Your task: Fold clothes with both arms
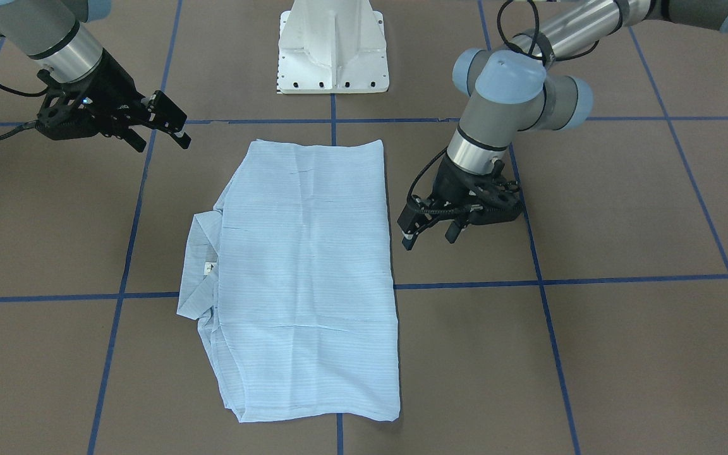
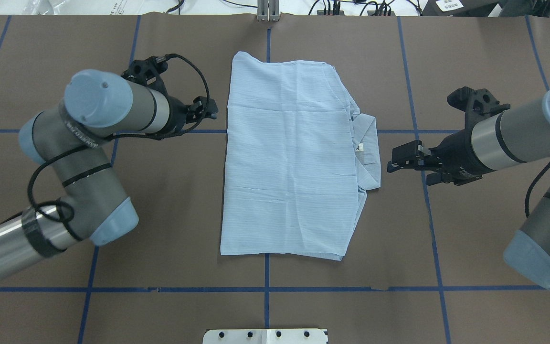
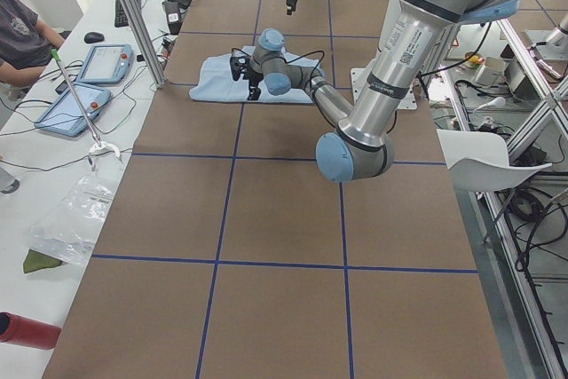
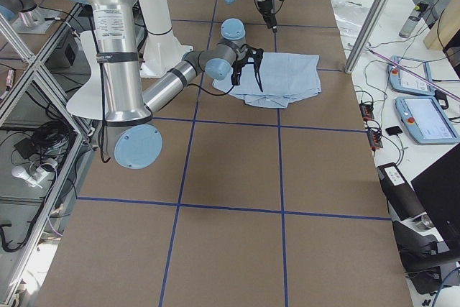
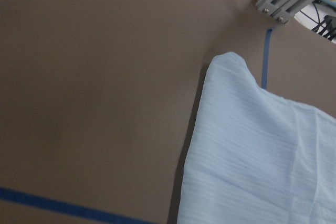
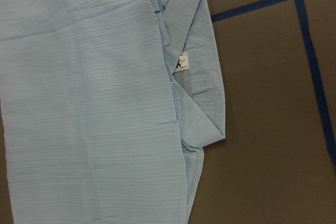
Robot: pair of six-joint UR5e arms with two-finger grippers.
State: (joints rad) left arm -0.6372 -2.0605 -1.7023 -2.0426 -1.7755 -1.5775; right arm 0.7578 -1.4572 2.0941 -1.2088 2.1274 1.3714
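Lying flat on the brown paper-covered surface [image 2: 470, 239], the thin pale blue striped shirt [image 2: 289, 157] is folded into a tall rectangle. It sits at the middle of the surface, across one of the dark blue tape lines [image 2: 267, 286] that make a grid there. The cloth is mostly smooth, with some light creases across it. On the robot's right side the folded collar [image 6: 197, 51] comes out from under the rectangle, and the small white neck label [image 6: 182, 60] is visible at its inner edge.

The left black two-finger pincer [image 1: 427, 235] is just beside the shirt's straight left edge and does not touch it. Its two fingers are spread apart and nothing is between them. The left wrist view shows a rounded corner of the shirt and bare brown paper next to it.

The right black two-finger pincer [image 2: 411, 167] is near the collar side, a little apart from the cloth, and points toward it. Its fingers are also spread apart and hold nothing. The right wrist view looks at the collar and the label.

Both silver-grey arms with light blue caps come in from the two sides. The white pedestal base [image 1: 332, 50] stands behind the shirt, on the robot's side.
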